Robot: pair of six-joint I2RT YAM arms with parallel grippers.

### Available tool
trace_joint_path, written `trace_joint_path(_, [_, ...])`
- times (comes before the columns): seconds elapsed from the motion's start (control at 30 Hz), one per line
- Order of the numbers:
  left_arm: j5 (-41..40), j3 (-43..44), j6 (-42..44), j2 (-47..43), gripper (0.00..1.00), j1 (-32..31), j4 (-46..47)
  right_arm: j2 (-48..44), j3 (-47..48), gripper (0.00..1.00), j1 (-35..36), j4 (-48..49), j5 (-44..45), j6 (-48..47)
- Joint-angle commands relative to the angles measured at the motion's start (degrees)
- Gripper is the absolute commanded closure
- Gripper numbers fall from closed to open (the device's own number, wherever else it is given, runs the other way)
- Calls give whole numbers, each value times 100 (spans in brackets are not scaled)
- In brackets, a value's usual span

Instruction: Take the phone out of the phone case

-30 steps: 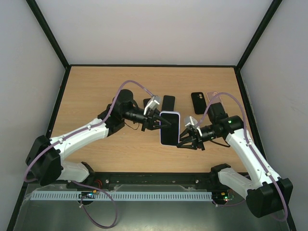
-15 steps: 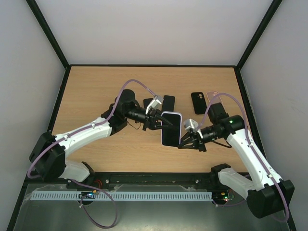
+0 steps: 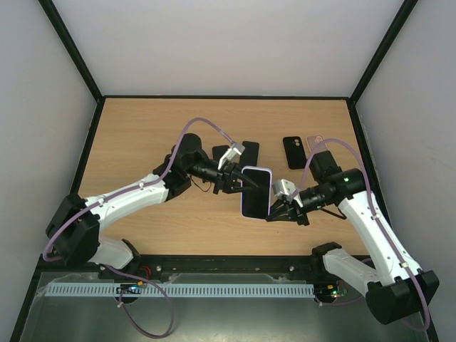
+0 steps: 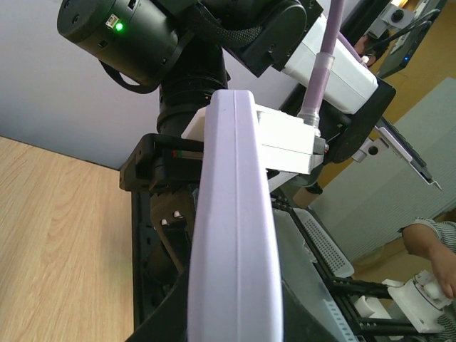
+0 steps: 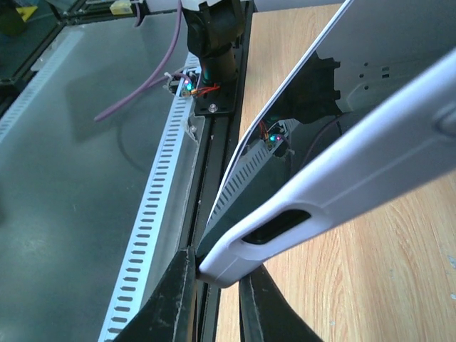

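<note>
Two claws inward, seemingly on phone

A light wooden table carries a black slab near its middle, a second dark piece just left of it, and, farther right, a black phone cover beside a pale pink cover.

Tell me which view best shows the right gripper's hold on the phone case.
The right wrist view. It shows the right gripper pinching a corner of the phone case close up. The top view shows the whole case, but the grip is tiny there. The left wrist view shows only the case's side edge, and the grip is hidden.
</note>
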Motion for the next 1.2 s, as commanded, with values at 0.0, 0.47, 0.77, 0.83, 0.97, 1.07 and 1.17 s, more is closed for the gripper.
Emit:
trace_joint_path(0.0, [987,347,-683,-45,97,-336,398,9,258,94,-49,440,971,-585])
trace_joint_path(0.47, [1025,363,-750,-54,97,-466,341,168,714,89,-47,702,1763,-845])
trace_joint_path(0.77, [1057,335,-512,-122,97,-474,72,300,1153,79,-48,333,2063,-1298])
trace_joint_path(0.83, [1062,309,-408,-159,97,-466,-13,303,1189,76,-48,301,2116,-1321])
trace_joint_path(0.97, [1051,281,-242,-200,97,-464,-167,255,1183,74,-46,423,2152,-1067])
trace_joint_path(1.07, [1060,223,-171,-230,97,-459,-205,237,1132,74,-48,655,2061,-587])
trace_joint_path(1.17, [1027,212,-53,-286,97,-418,-347,226,1132,76,-57,933,1935,69])
